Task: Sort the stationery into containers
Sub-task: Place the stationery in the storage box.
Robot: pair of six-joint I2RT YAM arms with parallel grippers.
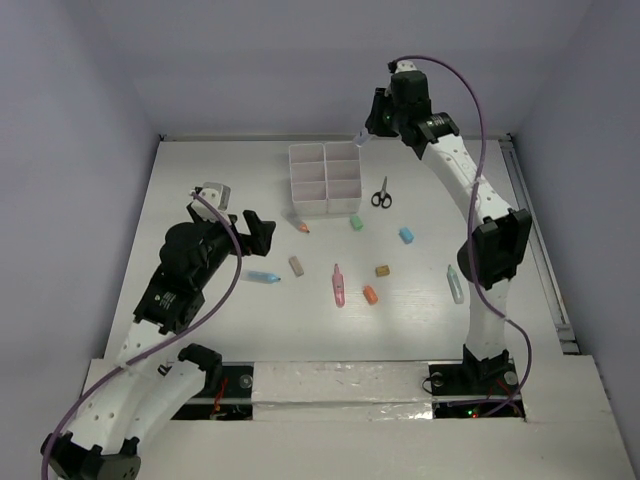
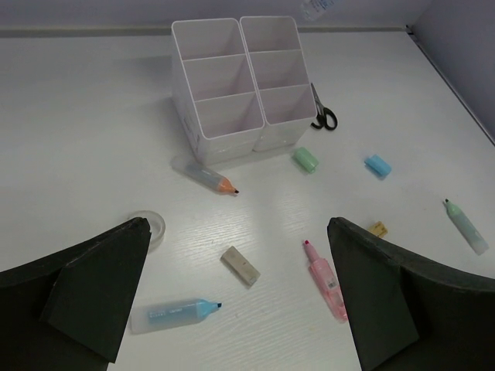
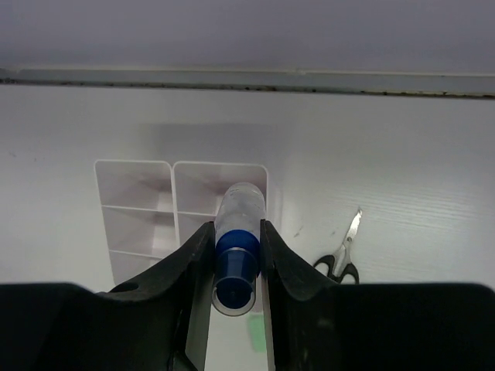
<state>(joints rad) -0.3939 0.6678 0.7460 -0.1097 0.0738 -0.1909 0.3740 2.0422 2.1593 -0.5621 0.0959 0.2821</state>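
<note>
The small bottle (image 3: 241,207) with the blue cap is held in the right pincer (image 3: 236,232). It is squeezed between the two fingers (image 3: 197,263). The cap end is turned toward the wrist, and the clear end sticks out past the fingertips. The bottle is held up in the air, and the white box (image 3: 135,185) with six compartments is seen below it. In the top view the bottle is seen over the far right corner of the box. It is not inside any compartment.

The black-handled scissors (image 3: 344,253) are laid on the bench (image 3: 402,154) to the right of this pincer, just beside the box. A green eraser (image 1: 356,222) and a blue eraser (image 1: 406,235) are seen on the near side of the box, closer to the arm bases than this pincer. The pale-green marker (image 1: 455,284) is laid well behind the pincer, close to the right arm.

The left pincer (image 2: 238,224) is spread wide apart, and nothing is held in it. A tan eraser (image 2: 240,265) is seen on the bench between its two fingers. The light-blue marker (image 2: 174,313) is laid by its left finger, and the pink marker (image 2: 326,280) by its right finger. A clear tape roll (image 2: 147,226) is set beside the left fingertip. An orange-tipped pen (image 2: 207,175) is laid further ahead, just in front of the box. An orange bit (image 1: 370,294) and a brown bit (image 1: 382,270) are laid off to its right.
</note>
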